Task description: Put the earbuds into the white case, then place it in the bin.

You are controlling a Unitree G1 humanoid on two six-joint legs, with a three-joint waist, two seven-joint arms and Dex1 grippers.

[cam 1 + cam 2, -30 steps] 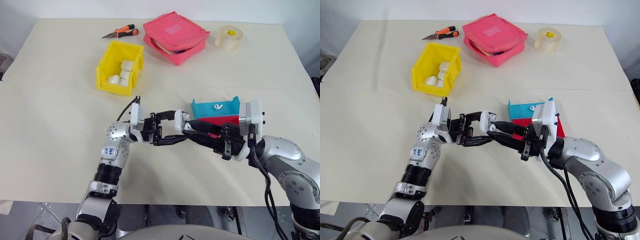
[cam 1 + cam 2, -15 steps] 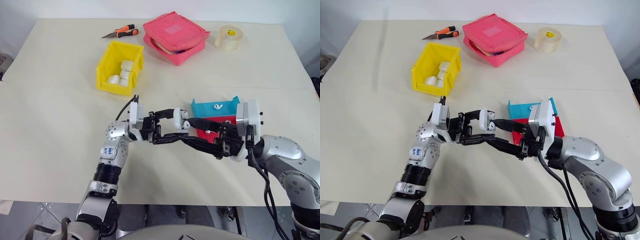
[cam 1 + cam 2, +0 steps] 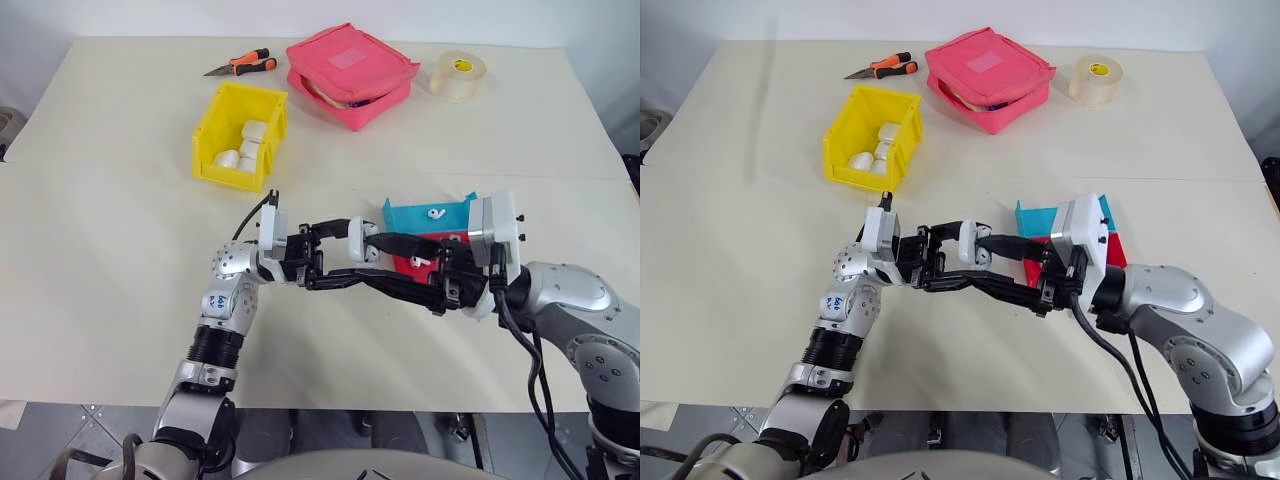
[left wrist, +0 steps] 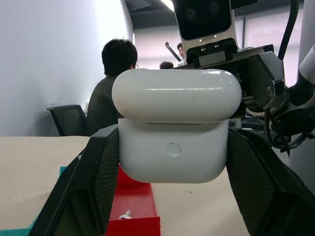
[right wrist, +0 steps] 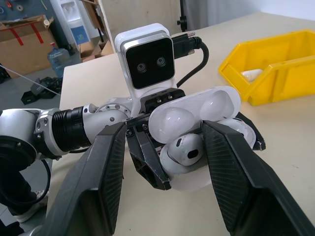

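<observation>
Where the two arms meet above the cream, matte table (image 3: 120, 300), the left gripper (image 3: 362, 262) has its black fingers clamped on the white case (image 4: 173, 129), a glossy, pebble-shaped shell of smooth plastic with rounded corners; in the left wrist view its lid stands ajar above the body, with a thin seam and a small round dimple on the front face; in the right wrist view the open lid shows two moulded hollows, and one of the earbuds (image 5: 183, 150), a shiny bulb, sits in the body below. The right gripper (image 3: 380, 265) reaches in from the opposite side, its broad, dull black fingers (image 5: 104, 172) parted on either side of the case and gripping nothing. Just beyond the grippers lie two shallow trays, a blue tray (image 3: 405, 217) holding a tiny stemmed earbud (image 3: 434, 213), and touching it a red tray (image 3: 412, 264) with a small white piece (image 4: 125, 215) in it, too small to tell. The bin (image 3: 214, 128), bright yellow hard plastic, rectangular with a cut-down front lip, stands well apart toward the far left and holds several rounded white pieces (image 3: 248, 145); beside it rests a soft pink zip pouch (image 3: 350, 72); near that are orange-handled pliers (image 3: 243, 65) and a translucent roll of tape (image 3: 459, 75).
</observation>
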